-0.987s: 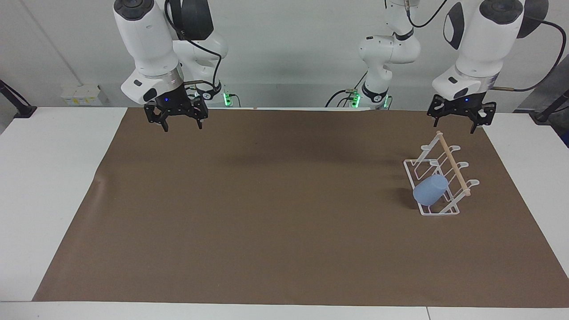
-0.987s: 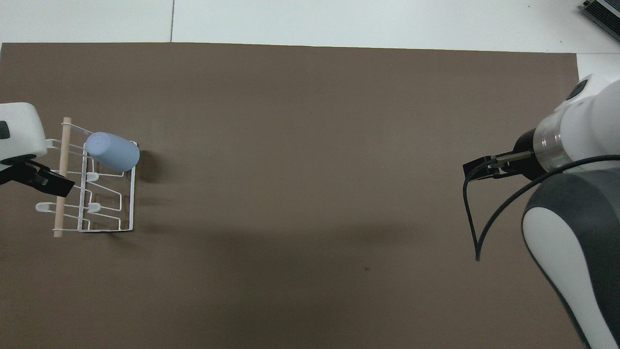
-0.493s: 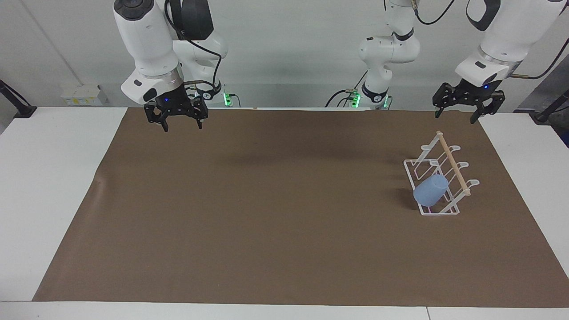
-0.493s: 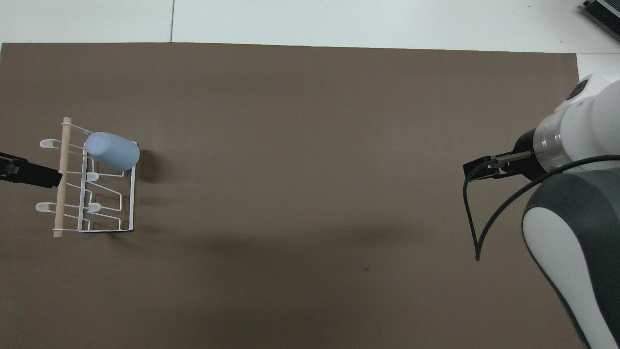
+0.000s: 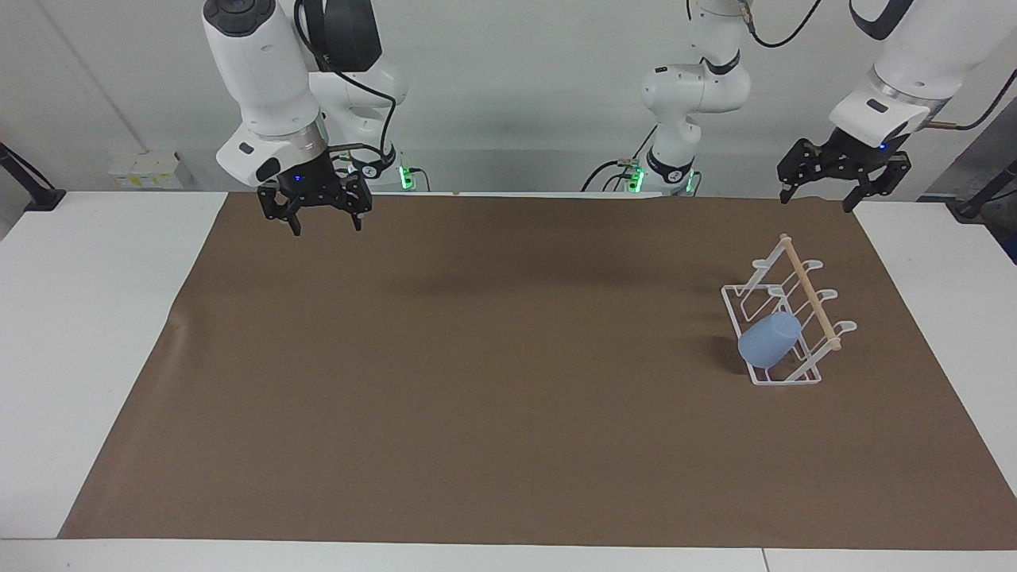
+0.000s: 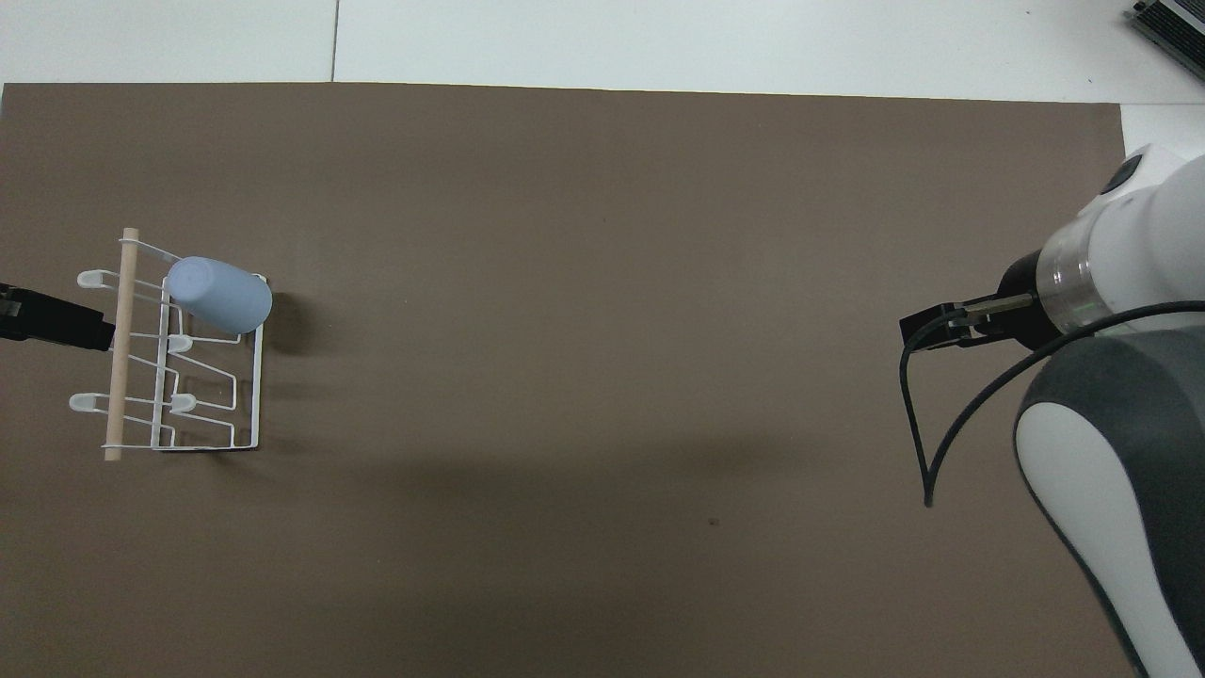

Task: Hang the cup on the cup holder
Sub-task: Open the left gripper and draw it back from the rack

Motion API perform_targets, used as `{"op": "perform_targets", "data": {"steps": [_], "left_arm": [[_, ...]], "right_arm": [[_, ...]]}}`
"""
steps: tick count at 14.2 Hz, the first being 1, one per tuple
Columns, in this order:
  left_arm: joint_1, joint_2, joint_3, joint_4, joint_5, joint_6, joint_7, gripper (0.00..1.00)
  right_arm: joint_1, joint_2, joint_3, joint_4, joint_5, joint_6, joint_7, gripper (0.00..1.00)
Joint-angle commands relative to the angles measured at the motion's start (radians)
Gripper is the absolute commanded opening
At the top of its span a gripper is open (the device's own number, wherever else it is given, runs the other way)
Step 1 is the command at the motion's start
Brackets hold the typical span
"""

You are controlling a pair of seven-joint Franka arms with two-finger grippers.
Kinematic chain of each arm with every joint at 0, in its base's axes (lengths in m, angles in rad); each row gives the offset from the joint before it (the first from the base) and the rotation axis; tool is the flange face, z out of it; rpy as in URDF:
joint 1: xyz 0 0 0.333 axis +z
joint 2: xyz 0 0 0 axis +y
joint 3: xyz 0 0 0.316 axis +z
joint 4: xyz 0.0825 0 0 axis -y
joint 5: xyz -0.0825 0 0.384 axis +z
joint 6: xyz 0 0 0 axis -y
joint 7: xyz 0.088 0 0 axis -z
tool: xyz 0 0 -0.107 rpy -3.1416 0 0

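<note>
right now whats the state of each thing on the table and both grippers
cup: hung tilted on a prong of the cup holder, base up, not held
cup holder: standing on the brown mat at the left arm's end, other prongs bare
left gripper: open, empty, raised over the mat's edge near the cup holder
right gripper: open, empty, waiting over its own end of the mat

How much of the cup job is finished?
It looks all done. The blue cup sits tipped on a prong of the white cup holder, touching no hand. The left hand is open and empty, raised above the table's edge near the holder. The right hand waits, open. Nothing seems left.
</note>
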Motion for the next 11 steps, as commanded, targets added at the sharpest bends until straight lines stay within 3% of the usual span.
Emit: {"op": "perform_targets", "data": {"steps": [1, 11], "left_arm": [[0.010, 0.001, -0.001, 0.018, -0.015, -0.022, -0.011, 1.00], [0.004, -0.016, 0.029, 0.021, -0.009, -0.011, -0.015, 1.00]], "right_arm": [[-0.014, -0.025, 0.006, -0.029, 0.020, 0.010, 0.009, 1.00], [-0.014, -0.025, 0.006, -0.029, 0.020, 0.012, 0.009, 1.00]]}}
